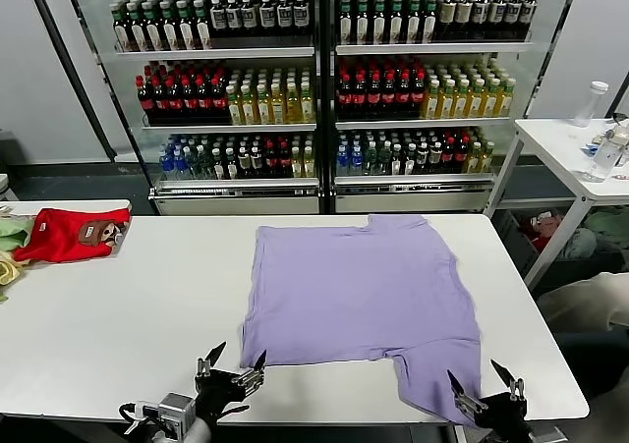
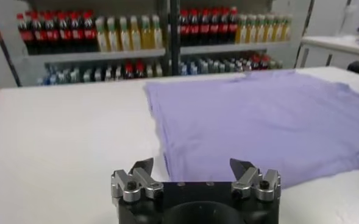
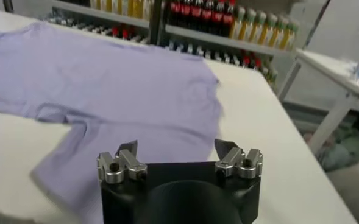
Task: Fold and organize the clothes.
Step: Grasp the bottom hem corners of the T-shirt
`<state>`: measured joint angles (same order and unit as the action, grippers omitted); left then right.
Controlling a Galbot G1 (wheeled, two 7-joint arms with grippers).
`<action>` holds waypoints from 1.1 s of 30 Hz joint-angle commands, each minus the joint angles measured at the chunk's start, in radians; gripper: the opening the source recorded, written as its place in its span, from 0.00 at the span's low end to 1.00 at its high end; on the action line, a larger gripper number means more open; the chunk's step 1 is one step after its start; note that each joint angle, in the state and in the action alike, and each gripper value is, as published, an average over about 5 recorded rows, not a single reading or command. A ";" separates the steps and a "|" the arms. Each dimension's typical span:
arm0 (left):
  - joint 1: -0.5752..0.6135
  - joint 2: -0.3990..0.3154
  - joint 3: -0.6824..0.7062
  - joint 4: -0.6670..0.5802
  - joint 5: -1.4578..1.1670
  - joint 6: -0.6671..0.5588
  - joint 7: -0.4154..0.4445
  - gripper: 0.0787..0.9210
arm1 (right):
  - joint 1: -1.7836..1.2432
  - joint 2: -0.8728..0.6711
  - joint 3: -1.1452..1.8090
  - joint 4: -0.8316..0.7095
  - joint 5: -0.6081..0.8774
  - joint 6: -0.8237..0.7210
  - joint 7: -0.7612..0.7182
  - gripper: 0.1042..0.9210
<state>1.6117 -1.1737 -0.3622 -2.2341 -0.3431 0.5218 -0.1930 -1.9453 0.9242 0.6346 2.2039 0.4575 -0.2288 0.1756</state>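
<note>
The lavender T-shirt [image 1: 364,291] lies flat on the white table [image 1: 128,305], plain side up, partly folded, with one sleeve reaching the front edge at the right. It also shows in the left wrist view [image 2: 258,122] and the right wrist view [image 3: 106,85]. My left gripper [image 1: 236,362] is open and empty at the front edge, just before the shirt's near left corner. My right gripper [image 1: 486,382] is open and empty at the front edge, beside the near sleeve. The left gripper [image 2: 194,167] and the right gripper [image 3: 178,148] each show in their own wrist view.
A red garment [image 1: 71,234] with a brown patch lies at the table's far left, beside pale green and yellow cloths [image 1: 10,242]. Drink coolers [image 1: 324,80] stand behind the table. A second white table [image 1: 575,153] with bottles stands at the right.
</note>
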 commanded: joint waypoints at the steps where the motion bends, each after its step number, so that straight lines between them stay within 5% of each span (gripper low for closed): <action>1: -0.002 0.005 -0.009 0.032 -0.034 0.056 -0.029 0.88 | -0.049 -0.009 0.010 0.006 0.024 -0.002 0.007 0.88; 6: -0.033 0.004 -0.018 0.089 -0.038 0.054 -0.021 0.88 | -0.032 -0.002 -0.005 -0.013 0.025 -0.003 0.007 0.87; 12: -0.047 0.004 -0.017 0.123 -0.036 0.055 -0.016 0.86 | -0.023 -0.002 -0.016 -0.008 0.046 -0.014 0.012 0.71; 33: -0.028 -0.021 -0.002 0.108 -0.029 0.019 0.014 0.17 | -0.013 -0.016 -0.023 -0.003 0.109 -0.022 0.013 0.02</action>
<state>1.5859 -1.1931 -0.3659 -2.1343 -0.3713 0.5404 -0.1775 -1.9684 0.8948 0.6291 2.2210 0.5740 -0.2546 0.1768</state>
